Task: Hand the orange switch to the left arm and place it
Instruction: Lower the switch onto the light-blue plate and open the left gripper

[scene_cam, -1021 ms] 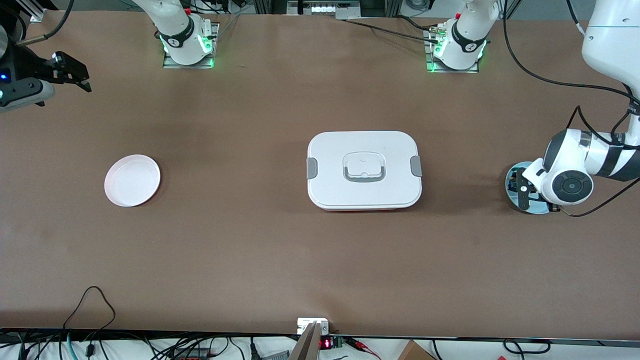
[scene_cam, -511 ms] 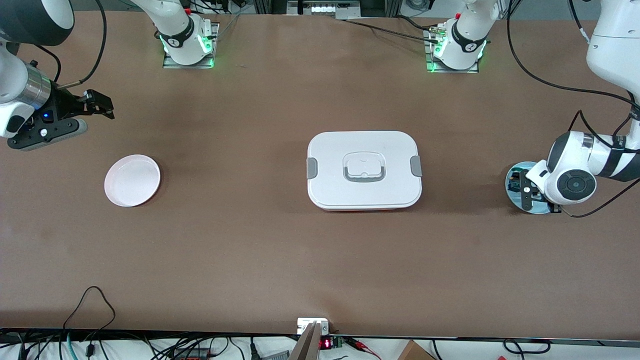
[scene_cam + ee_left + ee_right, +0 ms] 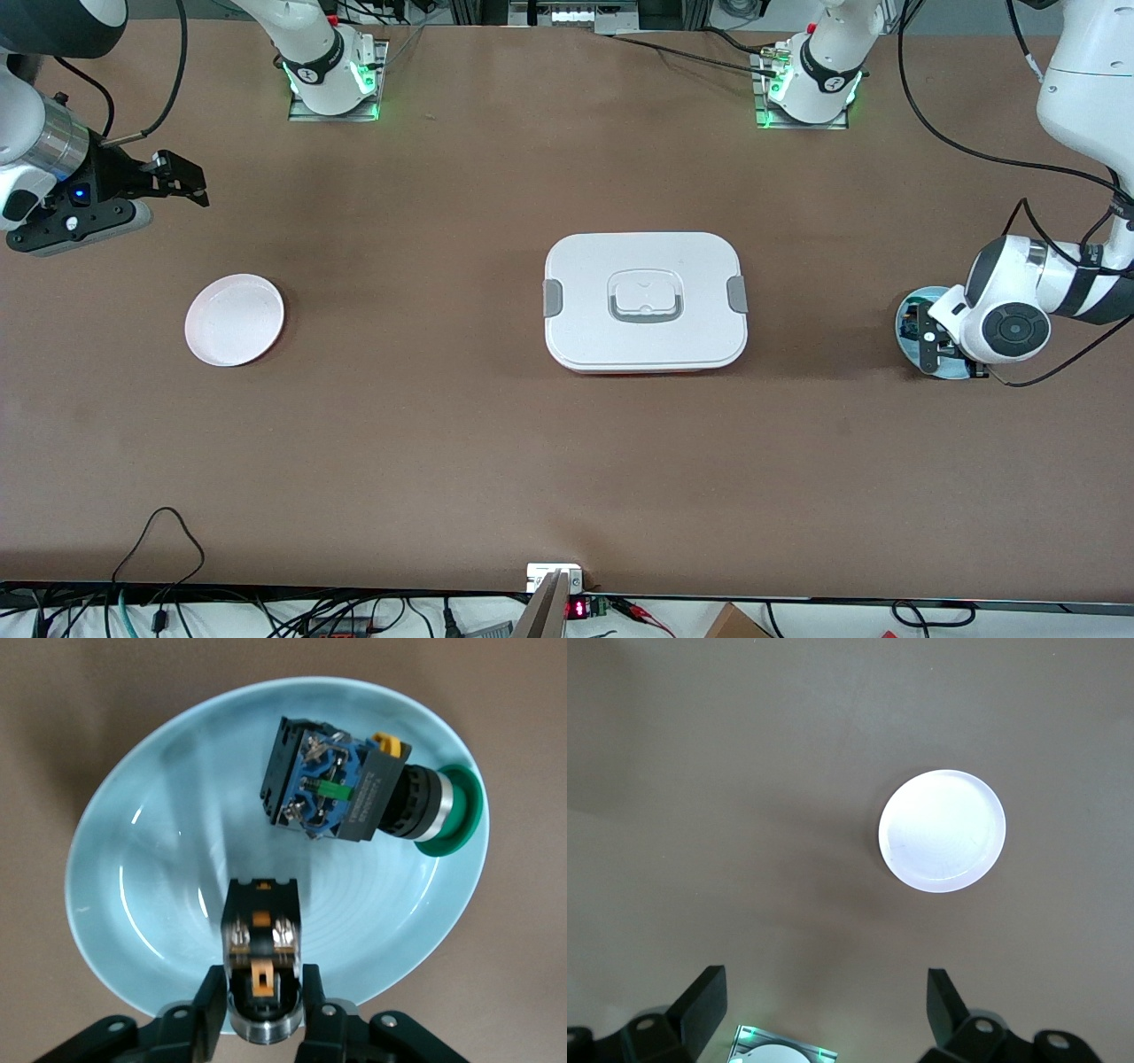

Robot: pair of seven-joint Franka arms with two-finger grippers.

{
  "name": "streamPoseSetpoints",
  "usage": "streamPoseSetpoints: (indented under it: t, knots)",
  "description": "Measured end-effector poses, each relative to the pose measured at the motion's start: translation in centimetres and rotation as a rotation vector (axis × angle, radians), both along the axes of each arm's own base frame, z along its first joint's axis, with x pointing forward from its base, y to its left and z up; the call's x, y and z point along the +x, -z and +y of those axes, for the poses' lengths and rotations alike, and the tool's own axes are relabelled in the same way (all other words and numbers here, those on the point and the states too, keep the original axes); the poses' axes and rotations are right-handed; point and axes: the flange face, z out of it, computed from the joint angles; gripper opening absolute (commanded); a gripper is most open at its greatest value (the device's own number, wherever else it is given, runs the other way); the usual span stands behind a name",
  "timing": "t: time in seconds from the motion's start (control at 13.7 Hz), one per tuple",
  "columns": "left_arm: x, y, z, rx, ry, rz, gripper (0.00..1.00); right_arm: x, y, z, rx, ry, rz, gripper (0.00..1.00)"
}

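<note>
Front view showed the box [image 3: 645,301] mid-worktop, between the left gripper [image 3: 928,341] at the blue dish [image 3: 908,312] and the white plate [image 3: 234,319]. Left wrist view showed fingers [image 3: 209,1001] around the orange switch [image 3: 260,957] inside that dish, apparently letting it go. Right wrist view showed the right gripper [image 3: 822,1005] spread wide near the plate, waiting.

the box [image 3: 645,301] blocks mid-table between pale plate [image 3: 234,319] and bowl [image 3: 912,301].

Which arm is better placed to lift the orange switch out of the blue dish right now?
Left. The left gripper already has its fingers on both sides of the orange switch inside the light blue dish. The right gripper hangs open near the white plate, with the box between.
</note>
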Motion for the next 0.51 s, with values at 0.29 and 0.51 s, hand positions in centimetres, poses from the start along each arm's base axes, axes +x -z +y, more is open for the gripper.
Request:
streamPoseSetpoints:
  t: [0.29, 0.51]
  knots:
    - [0.1, -0.1, -0.1, -0.004, 0.016, 0.002, 1.00, 0.0, -0.1, 0.6, -0.001, 0.000, -0.008, 1.00]
    - [0.4, -1.0, -0.1, 0.004, 0.015, -0.004, 1.00, 0.3, -0.7, 0.6, 0.000, 0.012, -0.034, 1.00]
